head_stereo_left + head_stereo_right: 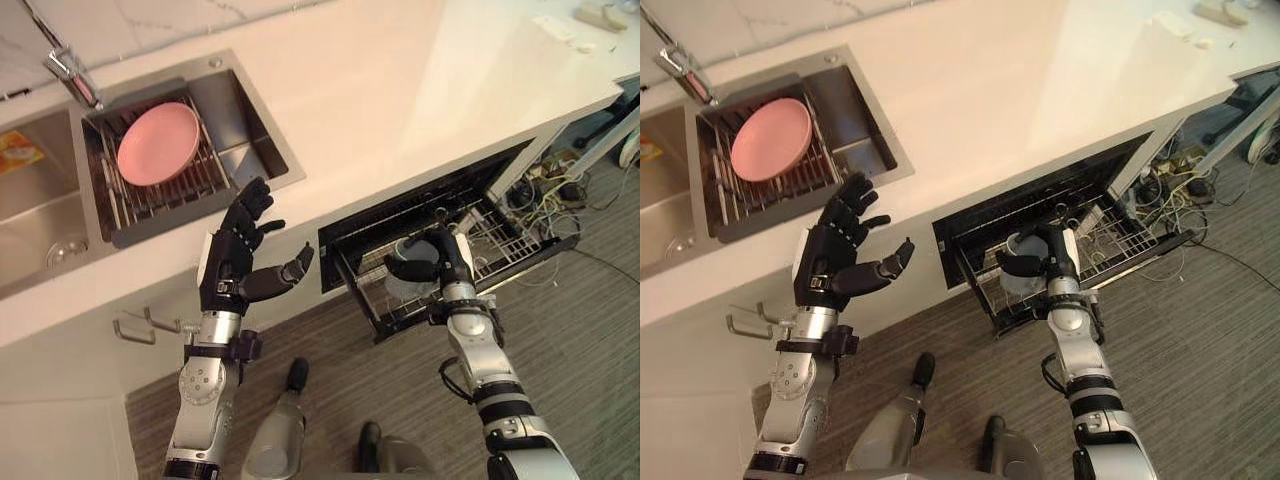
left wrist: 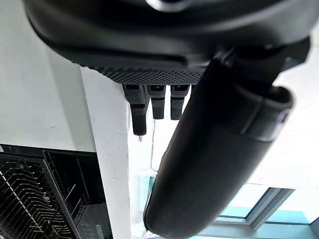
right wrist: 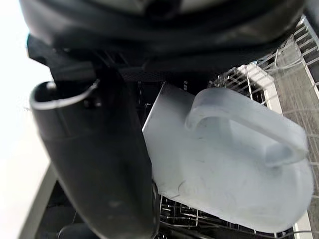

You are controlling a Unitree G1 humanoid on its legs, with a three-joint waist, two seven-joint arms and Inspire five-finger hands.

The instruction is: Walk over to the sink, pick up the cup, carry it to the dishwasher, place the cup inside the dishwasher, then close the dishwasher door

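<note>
Fingers of the right hand are clasping the pale cup, holding it over the dishwasher rack. The right wrist view is showing the cup's looped handle beside the thumb. The eye views are showing the left hand spread open, well apart from the rack.

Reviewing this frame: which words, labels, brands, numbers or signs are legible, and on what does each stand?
No text can be read in any view.
Orange item in the sink: it may carry print, but it is too blurred to read.
Cup held by the right robot hand: no marking on the side that shows.
</note>
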